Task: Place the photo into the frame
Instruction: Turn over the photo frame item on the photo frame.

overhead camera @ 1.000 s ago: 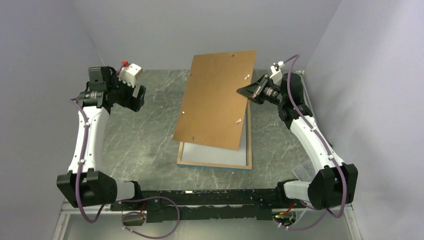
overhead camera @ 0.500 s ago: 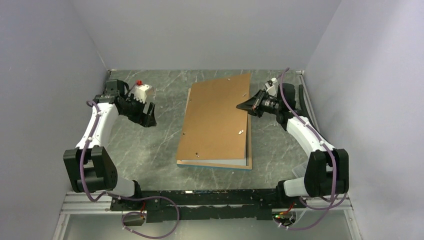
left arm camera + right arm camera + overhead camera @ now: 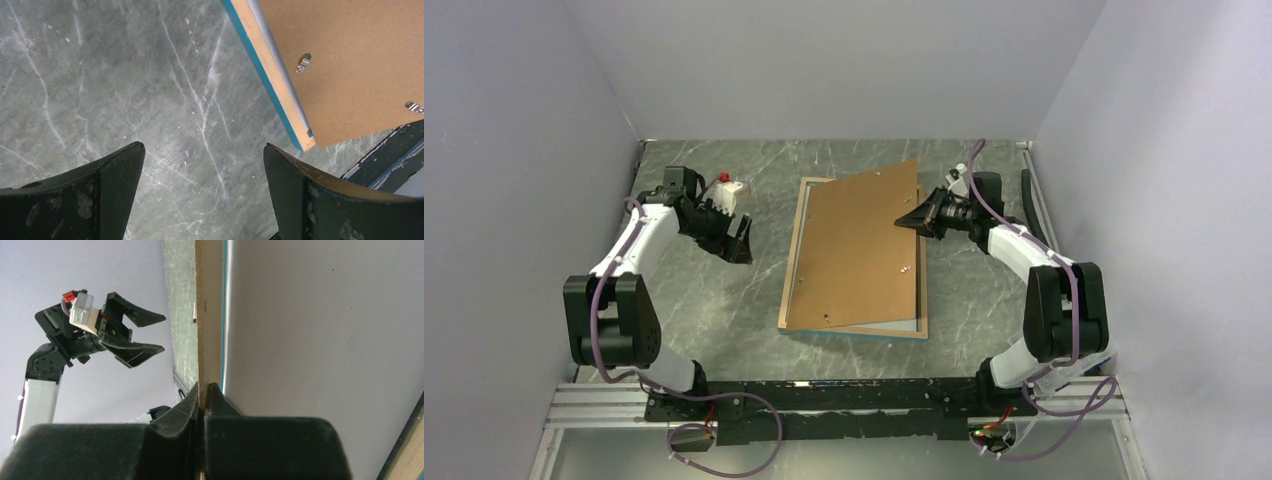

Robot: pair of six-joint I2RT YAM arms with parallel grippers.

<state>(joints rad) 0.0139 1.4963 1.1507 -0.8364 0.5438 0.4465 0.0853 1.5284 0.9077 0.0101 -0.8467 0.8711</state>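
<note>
The frame (image 3: 874,330) lies face down in the middle of the bench (image 3: 714,300). Its long sides run from the near edge toward the far edge, and its pale wood back rim is turned up. In the left wrist view we see turquoise along the outer side of its near left corner.

We do not see the photo's printed side in any view. In the right wrist view a pale flat surface lies below the raised board, but we cannot tell whether it is the photo's back.

On the frame rests a brown backing board (image 3: 856,250) with small metal turn-clips (image 3: 302,62) on its upper face. Its left edge sits down just inside the frame's left rim. Its right edge is lifted clear of the frame, and its far right corner reaches past the far rim.

The right tool (image 3: 904,218) comes in from the bench's right side. Its fingers are pressed together on the board's right edge, near the middle, pinching it.

The left tool (image 3: 736,250) hangs over bare bench to the left of the frame. It is apart from the frame, and its fingers are spread wide.
</note>
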